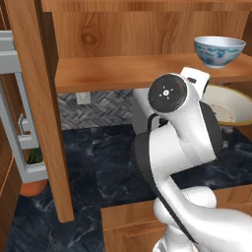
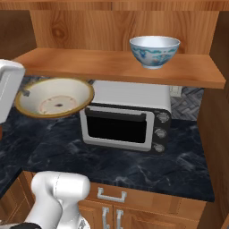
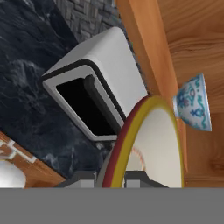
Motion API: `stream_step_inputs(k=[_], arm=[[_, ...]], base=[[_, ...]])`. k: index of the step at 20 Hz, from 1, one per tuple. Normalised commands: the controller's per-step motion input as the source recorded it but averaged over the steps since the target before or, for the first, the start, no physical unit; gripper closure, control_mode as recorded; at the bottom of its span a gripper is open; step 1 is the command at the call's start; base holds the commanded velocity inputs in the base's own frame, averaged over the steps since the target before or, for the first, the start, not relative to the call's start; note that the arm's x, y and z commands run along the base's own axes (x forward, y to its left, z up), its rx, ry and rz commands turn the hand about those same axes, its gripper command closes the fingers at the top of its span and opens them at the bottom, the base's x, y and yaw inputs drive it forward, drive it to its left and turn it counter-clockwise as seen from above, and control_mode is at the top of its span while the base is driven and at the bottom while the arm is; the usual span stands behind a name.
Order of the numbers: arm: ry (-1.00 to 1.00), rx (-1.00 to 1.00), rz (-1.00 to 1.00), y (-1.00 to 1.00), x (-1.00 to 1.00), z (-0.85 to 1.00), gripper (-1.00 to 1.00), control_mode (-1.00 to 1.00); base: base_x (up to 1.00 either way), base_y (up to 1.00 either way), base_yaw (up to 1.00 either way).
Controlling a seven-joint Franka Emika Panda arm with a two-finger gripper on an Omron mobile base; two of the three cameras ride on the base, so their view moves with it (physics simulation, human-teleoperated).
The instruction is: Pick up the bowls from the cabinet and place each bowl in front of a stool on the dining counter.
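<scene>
Now claw [image 3: 110, 178] pinching cream bowl [image 2: 54, 97] by its rim, blue-patterned bowl [image 2: 154, 51] on cabinet shelf [image 2: 112, 66]

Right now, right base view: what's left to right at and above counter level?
Cream-beige bowl, held tilted off the counter → toaster oven on the black marble top → blue-patterned white bowl, up on the cabinet shelf → wood side panel at the far right.

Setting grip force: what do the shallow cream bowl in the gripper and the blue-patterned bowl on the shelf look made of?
Shallow cream bowl with darker rim: looks like glazed ceramic, smooth with a banded ochre edge. Deep white bowl with blue patterning: probably glossy porcelain, painted outside, light sheen. Both are rendered, so neither is certain.
</scene>
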Motion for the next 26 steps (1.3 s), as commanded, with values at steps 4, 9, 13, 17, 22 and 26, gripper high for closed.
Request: stream_step_inputs(k=[4, 9, 13, 17, 22, 26], arm=[[0.01, 0.0, 0.0, -0.21, -0.71, -0.19, 1.0, -1.0], [0.07, 0.0, 0.0, -0.08, -0.01, -0.14, 1.0, -1.0], [0.07, 0.0, 0.0, -0.01, 0.04, -0.09, 1.0, -1.0], [0.0, 0.0, 0.0, 0.0, 0.0, -0.25, 1.0, -1.0], [0.0, 0.0, 0.0, 0.0, 0.07, -0.35, 1.0, -1.0], [0.01, 0.0, -0.01, 0.0, 0.07, -0.33, 1.0, -1.0]], base=[[0.0, 0.0, 0.0], [0.0, 0.0, 0.0], [0.0, 0.0, 0.0], [0.0, 0.0, 0.0], [0.0, 0.0, 0.0], [0.0, 0.0, 0.0]])
